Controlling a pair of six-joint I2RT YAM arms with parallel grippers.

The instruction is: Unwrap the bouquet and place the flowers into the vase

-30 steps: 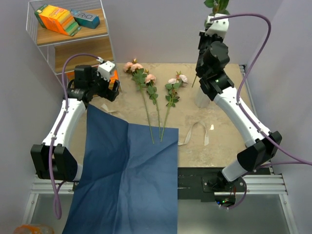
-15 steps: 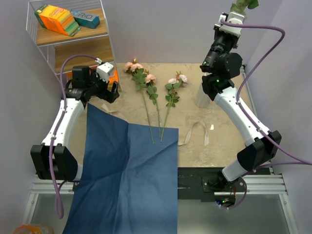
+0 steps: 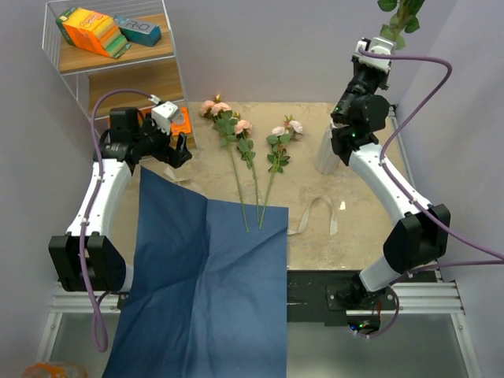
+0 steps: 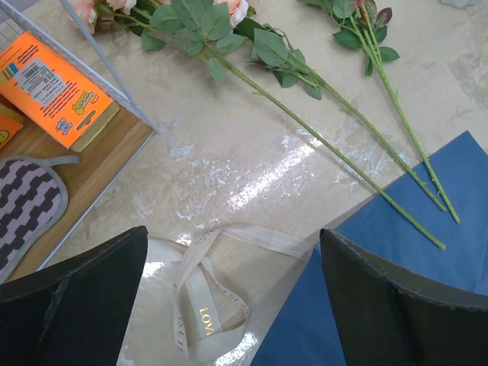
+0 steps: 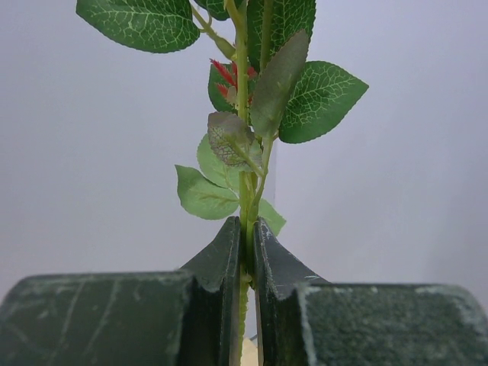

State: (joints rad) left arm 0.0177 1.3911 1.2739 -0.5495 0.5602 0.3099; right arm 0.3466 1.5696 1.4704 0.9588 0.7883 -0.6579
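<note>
Green fills my right wrist view: a leafy flower stem (image 5: 244, 164) runs straight up, pinched between the nearly shut jaws of my right gripper (image 5: 245, 232). From above, that gripper is raised high over the far right corner of the table (image 3: 358, 209), with the leaves above it at the top edge. The vase (image 3: 324, 155) stands on the table well below my right gripper, and my own right forearm hides part of it. The stem's long axis is upright, which suits the narrow neck. Its lower end is hidden behind the arm, so I cannot tell whether it is lined up over the mouth. My judgement is that the coming move turns on bringing that end above the opening and then lowering straight down. My right arm is much the nearer one to the vase.

My left gripper (image 4: 232, 236) is wide open and holds nothing, hovering over a cream ribbon (image 4: 202, 305) beside the shelf (image 3: 126, 59). The other flowers (image 3: 236, 138) lie flat mid-table, with their cut ends on the blue paper (image 3: 213, 268).
</note>
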